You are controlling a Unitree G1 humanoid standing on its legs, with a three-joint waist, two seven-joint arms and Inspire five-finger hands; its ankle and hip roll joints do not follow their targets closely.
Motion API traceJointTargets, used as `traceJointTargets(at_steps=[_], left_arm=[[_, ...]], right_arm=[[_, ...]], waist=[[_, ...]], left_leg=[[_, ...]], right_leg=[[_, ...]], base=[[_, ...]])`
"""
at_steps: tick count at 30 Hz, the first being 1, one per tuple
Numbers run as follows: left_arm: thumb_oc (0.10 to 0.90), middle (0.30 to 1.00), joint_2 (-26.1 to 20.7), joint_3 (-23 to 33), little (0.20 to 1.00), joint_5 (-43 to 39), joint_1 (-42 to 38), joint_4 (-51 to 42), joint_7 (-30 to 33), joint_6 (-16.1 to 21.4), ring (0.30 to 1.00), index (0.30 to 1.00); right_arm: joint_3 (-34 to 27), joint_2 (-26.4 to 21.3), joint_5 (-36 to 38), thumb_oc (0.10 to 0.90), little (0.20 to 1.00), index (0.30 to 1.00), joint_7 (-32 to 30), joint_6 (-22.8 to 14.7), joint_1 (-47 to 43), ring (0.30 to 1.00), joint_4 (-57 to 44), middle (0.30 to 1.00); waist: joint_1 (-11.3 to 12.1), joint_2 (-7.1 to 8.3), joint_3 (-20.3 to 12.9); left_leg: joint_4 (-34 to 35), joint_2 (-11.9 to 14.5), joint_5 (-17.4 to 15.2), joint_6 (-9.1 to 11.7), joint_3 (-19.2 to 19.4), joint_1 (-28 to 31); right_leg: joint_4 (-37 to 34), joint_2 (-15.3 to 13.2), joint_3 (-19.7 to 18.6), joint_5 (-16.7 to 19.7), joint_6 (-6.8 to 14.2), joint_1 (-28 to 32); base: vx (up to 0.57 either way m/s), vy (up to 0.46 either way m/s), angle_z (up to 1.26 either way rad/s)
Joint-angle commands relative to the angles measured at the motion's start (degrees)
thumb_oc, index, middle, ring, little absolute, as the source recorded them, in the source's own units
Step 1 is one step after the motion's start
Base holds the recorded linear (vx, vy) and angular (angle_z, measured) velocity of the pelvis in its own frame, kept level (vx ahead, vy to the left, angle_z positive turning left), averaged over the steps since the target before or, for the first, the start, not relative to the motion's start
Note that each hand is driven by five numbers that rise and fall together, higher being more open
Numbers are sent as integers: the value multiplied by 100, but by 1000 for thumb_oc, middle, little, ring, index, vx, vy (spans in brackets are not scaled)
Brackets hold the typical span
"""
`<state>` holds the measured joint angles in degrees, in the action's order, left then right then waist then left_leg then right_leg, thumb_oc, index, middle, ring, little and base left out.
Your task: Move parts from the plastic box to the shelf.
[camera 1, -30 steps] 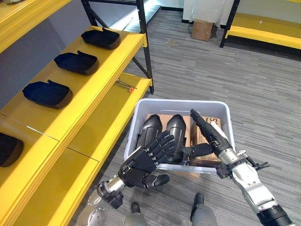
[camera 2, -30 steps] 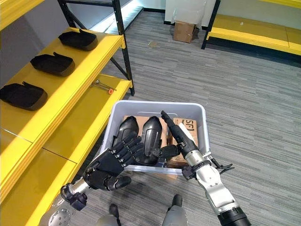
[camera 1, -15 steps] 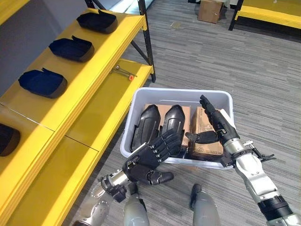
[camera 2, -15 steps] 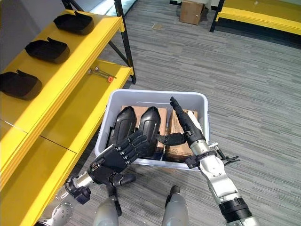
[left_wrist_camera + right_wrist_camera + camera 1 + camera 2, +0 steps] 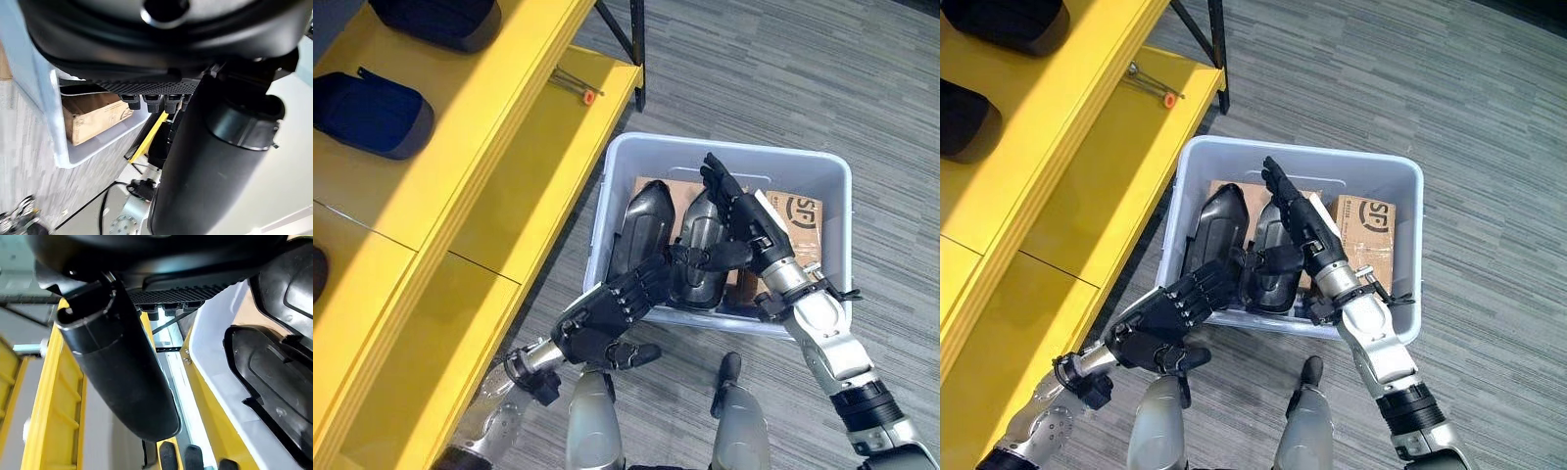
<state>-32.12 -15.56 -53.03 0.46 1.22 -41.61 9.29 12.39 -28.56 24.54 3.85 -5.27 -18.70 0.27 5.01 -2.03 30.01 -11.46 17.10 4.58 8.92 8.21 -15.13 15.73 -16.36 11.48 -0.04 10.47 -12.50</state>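
A pale plastic box (image 5: pixel 827 176) stands on the floor beside the yellow shelf (image 5: pixel 509 137). Two dark moulded parts lean in it side by side: a left part (image 5: pixel 641 225) and a right part (image 5: pixel 700 274). My right hand (image 5: pixel 749 230) is open over the right part, its fingers straight along the part's far side and its thumb laid across the front. My left hand (image 5: pixel 602 318) is open at the box's near-left rim, its fingers reaching over the rim towards the left part's lower end. The right wrist view has a dark part (image 5: pixel 274 377) close to the hand.
Dark parts (image 5: pixel 372 113) lie on the upper yellow shelf. A small tool with an orange tip (image 5: pixel 576 86) lies on the lower shelf board. Cardboard boxes (image 5: pixel 793 211) fill the box's right side and lie under the parts. Grey carpet surrounds the box.
The camera has tilted down towards the box. My right hand has moved left from above the cardboard to the right part. My left hand has come down to the box's rim.
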Motion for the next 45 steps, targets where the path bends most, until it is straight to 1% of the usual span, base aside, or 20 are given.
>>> traceJointTargets(at_steps=[1,4,8,9,11,12,15,16,18,22,25,27,29,30,31,34,38,40,42,45], left_arm=[[900,1000,281,442,1000,-9,-3,-1026,1089,960,1000,1000],[900,1000,385,794,1000,-28,106,-1402,1316,1273,1000,1000],[900,1000,495,976,1000,199,106,-1770,1584,1436,1000,1000],[900,1000,525,1025,1000,292,78,-1850,1821,1514,1000,1000],[900,1000,542,1083,1000,423,27,-1908,2145,1653,1000,1000],[900,1000,549,1129,1000,686,25,-1938,2524,1786,1000,1000],[900,1000,552,1286,1000,947,5,-2015,3308,1947,1000,1000],[900,1000,546,1319,1000,923,-1,-2035,3371,1971,1000,1000],[900,1000,586,1487,1000,1152,6,-2153,3477,2207,1000,1000],[900,1000,596,1476,1000,1292,-61,-2252,3622,2316,1000,1000],[900,1000,606,1401,1000,1828,-169,-2280,4154,2264,1000,1000],[900,1000,615,1320,1000,1941,-246,-2250,4278,2238,1000,1000],[900,1000,625,1264,1000,1944,-287,-2245,4269,2242,1000,1000],[900,1000,639,1212,1000,2014,-318,-2224,4279,2248,1000,1000],[900,1000,644,1139,1000,2051,-381,-2197,4328,2226,1000,1000],[900,1000,644,1040,1000,2065,-427,-2140,4246,2260,1000,1000],[900,1000,655,940,1000,2011,-507,-2051,4177,2265,1000,1000],[900,1000,669,888,1000,2016,-588,-2007,4181,2236,1000,1000],[900,1000,675,840,1000,1957,-639,-1973,4145,2223,1000,1000],[900,1000,714,802,1000,1889,-701,-1960,4156,2232,1000,1000]], right_arm=[[-393,117,27,900,1000,1000,-747,-19,-145,1000,-920,1000],[-557,335,-38,900,1000,1000,-1344,189,70,1000,-927,1000],[-517,560,88,900,1000,1000,-1370,353,294,1000,-875,1000],[-463,611,220,900,1000,1000,-1361,548,307,1000,-867,1000],[-383,659,359,900,1000,1000,-1340,691,250,1000,-747,1000],[-344,682,515,900,1000,1000,-1292,770,204,1000,-659,1000],[-267,753,747,900,1000,1000,-1186,766,119,1000,-516,1000],[-256,756,770,900,1000,1000,-1160,784,106,1000,-506,1000],[-113,868,683,900,1000,1000,-1039,899,95,1000,-513,1000],[102,901,654,900,1000,1000,-1248,793,39,1000,-501,1000],[241,943,195,900,1000,1000,-1315,768,-190,1000,-396,1000],[302,919,56,900,1000,1000,-1384,749,-246,1000,-374,1000],[386,893,235,900,1000,1000,-1322,843,-262,1000,-406,1000],[458,942,646,900,1000,1000,-1262,1086,-246,1000,-391,1000],[529,1020,907,900,1000,1000,-1367,1129,-270,1000,-251,1000],[548,1134,993,900,1000,1000,-1314,1033,-392,1000,141,1000],[437,1252,1410,900,1000,1000,-1654,911,-558,1000,563,1000],[225,1281,1670,900,1000,1000,-1825,665,-764,1000,987,1000],[97,1319,2216,900,1000,1000,-1947,565,-847,1000,1164,1000],[-270,1316,2122,900,1000,1000,-2333,126,-1126,1000,1625,1000]], waist=[[119,-32,-367],[176,-35,-318],[217,-44,-245],[227,-50,-215],[258,-61,-170],[284,-65,-136],[359,-66,-52],[372,-64,-39],[475,-49,-21],[518,-14,-21],[495,-43,-21],[474,-54,-21],[466,-47,-21],[455,-25,-21],[467,-26,-21],[495,-63,-21],[532,-151,-21],[545,-212,-21],[543,-237,-21],[550,-302,-21]], left_leg=[[246,140,138,-150,67,-58],[238,101,127,-168,-32,-95],[212,67,133,-172,-114,-144],[208,49,131,-176,-140,-156],[191,18,122,-182,-186,-185],[172,4,119,-180,-220,-216],[126,-56,99,-192,-302,-301],[120,-66,96,-194,-312,-318],[115,-142,120,-213,-403,-527],[145,-201,151,-250,-421,-736],[167,-219,212,-220,-446,-961],[188,-241,222,-252,-416,-1057],[248,-281,233,-287,-357,-1124],[267,-327,212,-298,-329,-1134],[264,-365,208,-312,-329,-1177],[240,-405,208,-342,-355,-1267],[227,-477,189,-378,-377,-1300],[229,-511,165,-395,-378,-1290],[212,-527,151,-395,-379,-1285],[218,-553,120,-416,-368,-1269]], right_leg=[[633,-98,241,-703,-218,172],[700,-35,252,-773,-282,142],[891,30,277,-879,-360,41],[974,51,273,-913,-386,-17],[1090,71,274,-963,-425,-98],[1174,80,281,-1005,-451,-151],[1319,86,317,-1060,-484,-266],[1342,86,329,-1068,-487,-287],[1482,90,413,-1100,-516,-510],[1556,93,450,-1073,-517,-758],[1699,162,421,-1114,-558,-1062],[1749,151,395,-1094,-559,-1224],[1781,123,384,-1085,-541,-1354],[1833,96,382,-1115,-527,-1402],[1881,101,386,-1126,-534,-1461],[1946,86,415,-1135,-559,-1550],[2011,35,437,-1127,-567,-1602],[2024,27,439,-1126,-582,-1607],[2022,15,437,-1107,-583,-1608],[2022,-1,410,-1100,-596,-1629]], base=[[6,-90,7],[11,-87,4],[22,-78,8],[17,-51,5],[18,-60,4],[8,-51,3],[-11,-62,2],[-19,-83,8],[-25,-119,10],[-46,-65,13],[-33,25,7],[-43,14,3],[-49,2,-2],[-49,-23,-4],[-38,-34,-3],[-24,-21,-1],[-5,-1,3],[-7,2,5],[0,0,0],[0,0,0]])
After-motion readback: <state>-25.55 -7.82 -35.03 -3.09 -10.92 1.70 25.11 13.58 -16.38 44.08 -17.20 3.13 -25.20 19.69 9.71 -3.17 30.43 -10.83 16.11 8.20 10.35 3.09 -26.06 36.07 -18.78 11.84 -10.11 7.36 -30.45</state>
